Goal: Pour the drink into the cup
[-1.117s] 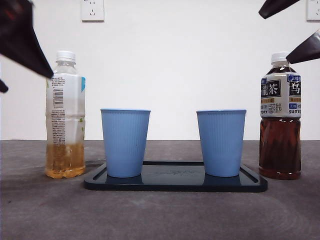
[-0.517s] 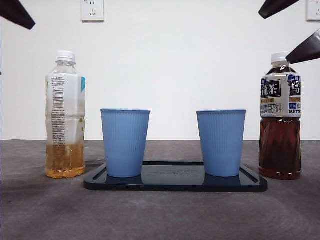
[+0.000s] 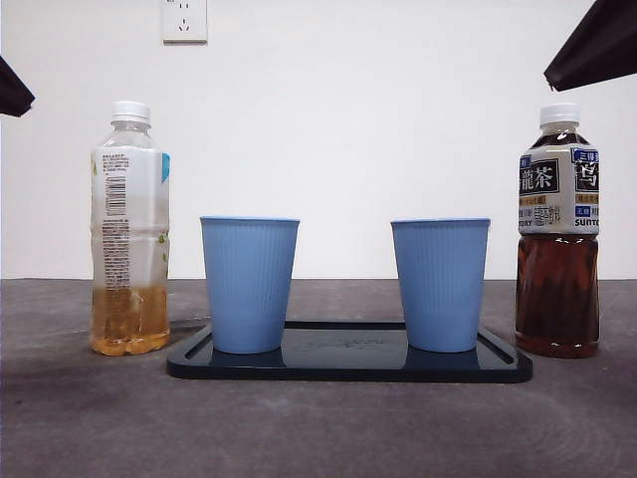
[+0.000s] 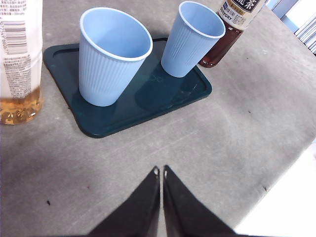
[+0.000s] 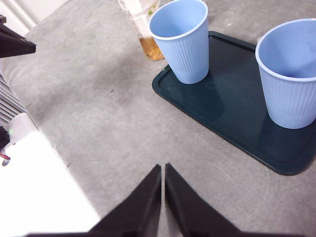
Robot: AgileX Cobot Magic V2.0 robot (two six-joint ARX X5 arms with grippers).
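Both claws pressed together, empty; the capped, dark-tea plastic bottle (image 3: 557,239) looks heavy, slick: grip mid-label.

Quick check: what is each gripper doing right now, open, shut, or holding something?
Left gripper: shut, holding nothing, raised above the table.
Right gripper: shut, holding nothing, raised above the table.

Left claw (image 4: 161,172): your left arm waits, raised above the desk (image 4: 247,123), jaws pressed together tip to tip, nothing between them. Right claw (image 5: 163,169): likewise raised over the desk, jaws closed and empty. From the front you see only dark tips at the upper side edges.
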